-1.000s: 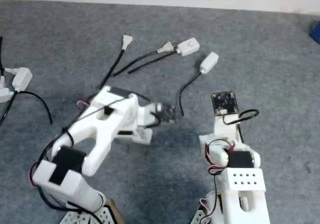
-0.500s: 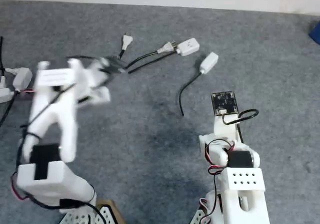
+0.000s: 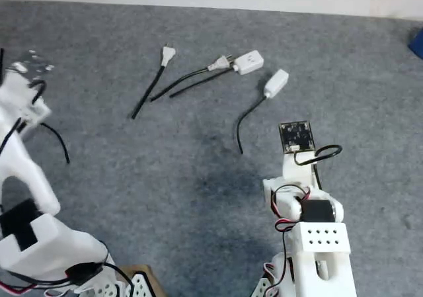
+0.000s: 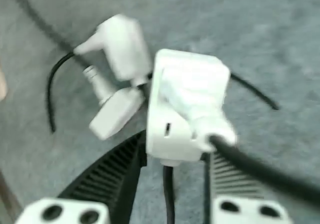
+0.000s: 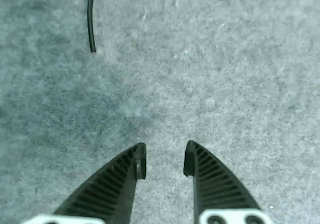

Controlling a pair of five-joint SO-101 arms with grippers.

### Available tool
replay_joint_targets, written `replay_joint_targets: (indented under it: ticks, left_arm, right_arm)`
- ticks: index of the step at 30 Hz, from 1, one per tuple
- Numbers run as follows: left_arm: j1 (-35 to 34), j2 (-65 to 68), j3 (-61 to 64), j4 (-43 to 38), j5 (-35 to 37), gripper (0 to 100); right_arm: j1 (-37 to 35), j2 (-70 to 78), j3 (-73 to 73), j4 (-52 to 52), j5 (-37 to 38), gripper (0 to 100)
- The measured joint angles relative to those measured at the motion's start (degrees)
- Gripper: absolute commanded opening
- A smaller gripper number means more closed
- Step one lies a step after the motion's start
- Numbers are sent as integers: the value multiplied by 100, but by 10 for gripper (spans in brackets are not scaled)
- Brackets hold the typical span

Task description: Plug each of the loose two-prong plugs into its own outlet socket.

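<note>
Table: we see a grey carpet across the whole surface.
Left arm: at the far left edge of the high view, stretched away from its base.
Right arm: folded low at the near right, well apart from every plug.
Left claw: over a cluster of white pieces at the far left. Its wrist view is blurred, but we can see a white outlet block between its jaws.
Right claw: jaws a little apart, nothing between them, above bare carpet.
White outlet block: right at the left claw, with a black-corded plug in its face.
Two white plugs: just beside that block.
Lone outlet socket: ahead of the right arm, its black cord curling toward that arm.
Paired outlet socket: end to end with a plug.
Loose two-prong plug: on the carpet beside that pair, apart from both sockets.
</note>
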Motion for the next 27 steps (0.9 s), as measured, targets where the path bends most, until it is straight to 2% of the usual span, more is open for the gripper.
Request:
replay_joint_targets:
  ticks: [4,9,14,17,19,23,27]
  left_arm:
    - [-220,9,0,-123,97,521]
    - [-79,9,0,-141,105,542]
    - [607,9,0,-141,105,542]
    - [1187,9,0,-141,264,542]
    - [1688,9,-9,-167,721,542]
    - [2822,44,-9,-466,2092,542]
    - [3807,501,-141,-738,3130,542]
  right_arm:
    - [0,0,0,0,0,134]
    - [422,0,-273,-70,0,134]
    - [1380,0,-1134,-158,35,134]
    - [1644,0,-1459,-352,167,134]
    - [1644,0,-1495,-396,167,134]
    - [1547,123,-1503,-396,167,134]
    - [1248,993,-1635,-624,167,134]
